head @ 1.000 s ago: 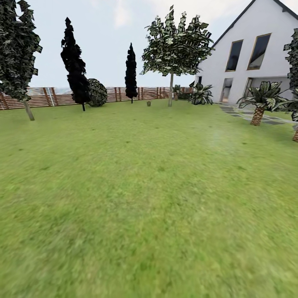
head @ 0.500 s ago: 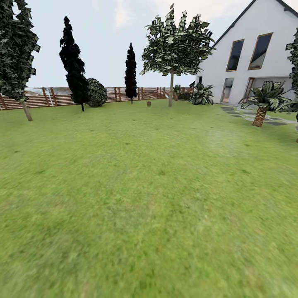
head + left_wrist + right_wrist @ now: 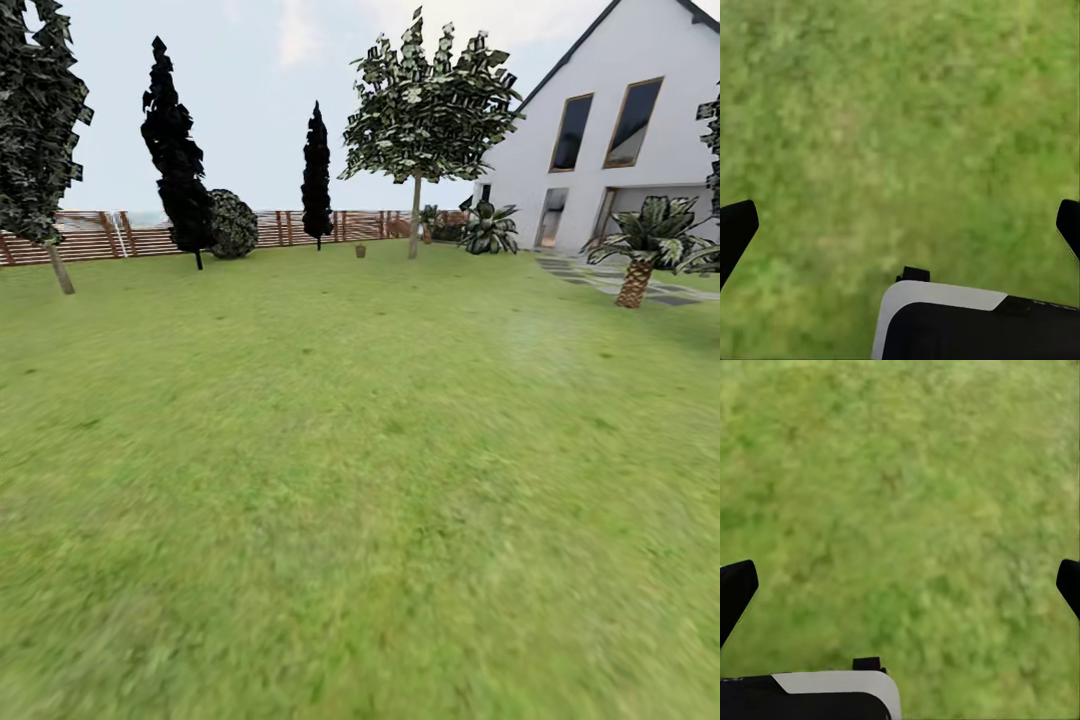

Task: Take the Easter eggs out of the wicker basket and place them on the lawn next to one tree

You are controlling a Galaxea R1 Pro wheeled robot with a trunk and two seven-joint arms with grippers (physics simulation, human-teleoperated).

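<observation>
Head view: wicker basket (image 3: 360,250) was recorded far off on the lawn (image 3: 360,480), beside the tree (image 3: 413,215). Left gripper (image 3: 900,225) and right gripper (image 3: 900,585) were noted spread wide, empty, presumably readied for the eggs.

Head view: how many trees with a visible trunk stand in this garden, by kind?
Black cypress-like trees: 2
Pale-trunked leafy trees: 2
Palm-like plant with a scaly trunk: 1
Total: 5

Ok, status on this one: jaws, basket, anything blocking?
Left gripper and right gripper open, empty, over lawn. Small brown object, likely the basket, far ahead by tree. Nothing between.
</observation>
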